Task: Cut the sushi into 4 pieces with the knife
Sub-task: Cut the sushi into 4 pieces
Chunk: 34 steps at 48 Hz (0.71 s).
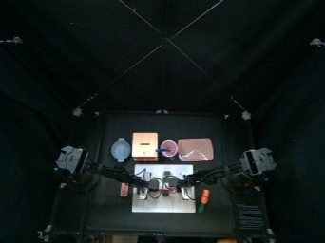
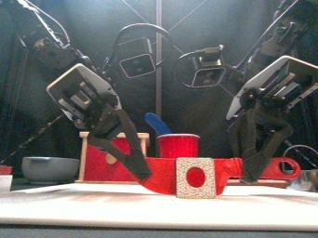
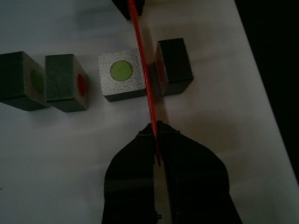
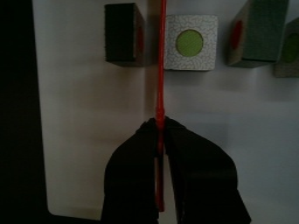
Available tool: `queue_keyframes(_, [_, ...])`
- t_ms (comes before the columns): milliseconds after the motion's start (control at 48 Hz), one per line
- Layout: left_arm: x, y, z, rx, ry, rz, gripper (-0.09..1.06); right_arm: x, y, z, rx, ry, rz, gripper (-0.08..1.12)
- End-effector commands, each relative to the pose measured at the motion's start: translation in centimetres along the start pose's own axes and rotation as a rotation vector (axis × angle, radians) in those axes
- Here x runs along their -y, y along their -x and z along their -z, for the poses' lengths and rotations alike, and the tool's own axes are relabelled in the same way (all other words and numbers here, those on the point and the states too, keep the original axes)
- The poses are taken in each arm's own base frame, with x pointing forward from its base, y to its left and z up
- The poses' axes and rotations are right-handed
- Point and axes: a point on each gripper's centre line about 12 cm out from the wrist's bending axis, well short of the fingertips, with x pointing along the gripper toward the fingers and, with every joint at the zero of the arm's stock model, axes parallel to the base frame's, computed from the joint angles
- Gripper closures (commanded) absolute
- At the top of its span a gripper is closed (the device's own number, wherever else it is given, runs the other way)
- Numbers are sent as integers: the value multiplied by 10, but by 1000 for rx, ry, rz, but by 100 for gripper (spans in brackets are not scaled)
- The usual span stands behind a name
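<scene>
The sushi roll lies on the white cutting board (image 1: 162,195) as separate dark green blocks in a row (image 3: 65,83). One block shows a white face with a green centre (image 3: 121,74). The red knife (image 2: 162,177) stands on edge across the row, in the gap between that block and the end block (image 3: 176,66). My left gripper (image 3: 153,131) is shut on one end of the knife and my right gripper (image 4: 160,127) on the other. In the front view the left gripper (image 2: 128,153) and right gripper (image 2: 258,160) flank a block with a white, red-centred face (image 2: 196,177).
Behind the board stand the blue-grey bowl (image 1: 121,149), the wooden box (image 1: 143,147), the red cup (image 2: 180,144) with the blue knife (image 2: 155,124), and the pink tray (image 1: 195,147). A small orange and green toy (image 1: 203,196) lies at the board's right edge.
</scene>
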Motion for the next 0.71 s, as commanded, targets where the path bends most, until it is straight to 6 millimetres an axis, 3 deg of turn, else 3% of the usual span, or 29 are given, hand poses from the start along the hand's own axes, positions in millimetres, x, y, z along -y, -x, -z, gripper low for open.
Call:
queue_keyframes(21, [-10,5,-2,9,-8,-17,62,-2,9,-4,15,15,-4,90])
queue_keyframes(375, [-10,18,-16,65,-12,-19,61,-7,21,-14,64,26,-14,90])
queue_keyframes(708, [4,30,-28,109,-18,6,59,-18,25,-18,82,48,-33,90])
